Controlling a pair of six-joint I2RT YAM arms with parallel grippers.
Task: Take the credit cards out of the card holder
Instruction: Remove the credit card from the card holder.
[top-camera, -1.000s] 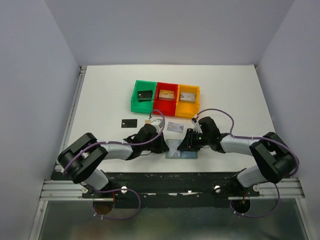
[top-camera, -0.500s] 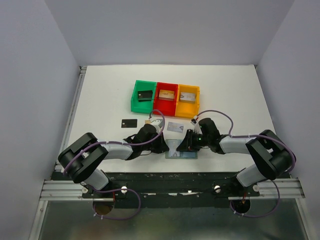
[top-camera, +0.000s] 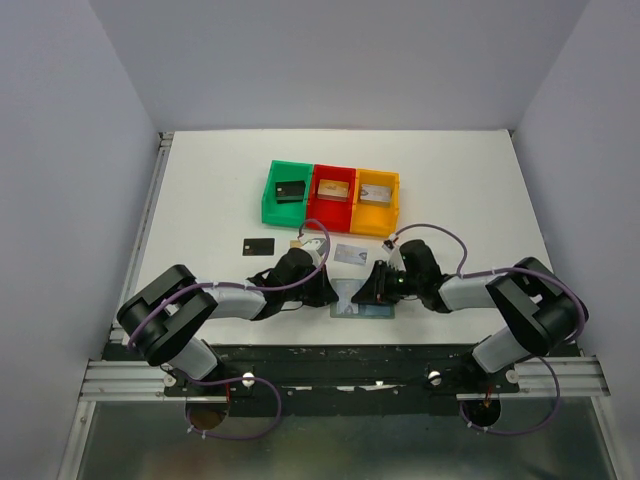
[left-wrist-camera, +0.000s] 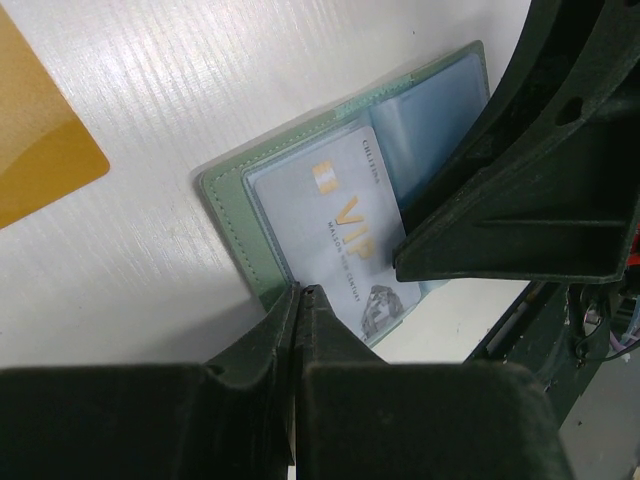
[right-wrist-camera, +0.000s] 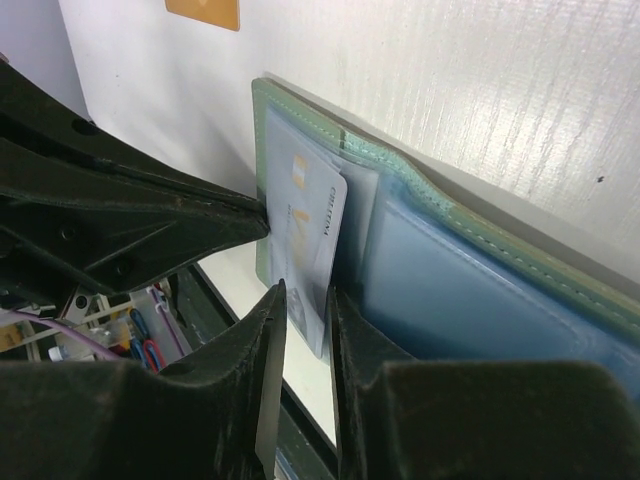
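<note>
The right gripper (right-wrist-camera: 305, 335) has slid a little left and now has its parted fingers around the silvery VIP card (right-wrist-camera: 308, 225). The card sticks partly out of the open card holder (right-wrist-camera: 450, 265) near the arms. The left gripper (left-wrist-camera: 300, 300), fingers squeezed together, presses on the holder's left edge. I think the card is ready to be pulled out.

- I see the same build on left arm (top-camera: 235, 296) and right arm (top-camera: 466, 290): pale grey links, chunky black joint housings.
- Purple cables (top-camera: 318, 232) loop off both wrists and under the bases.
- Silver round fastener (top-camera: 247, 378) at each base.
- Fingers (left-wrist-camera: 420, 420) are matte black moulded plastic.
</note>
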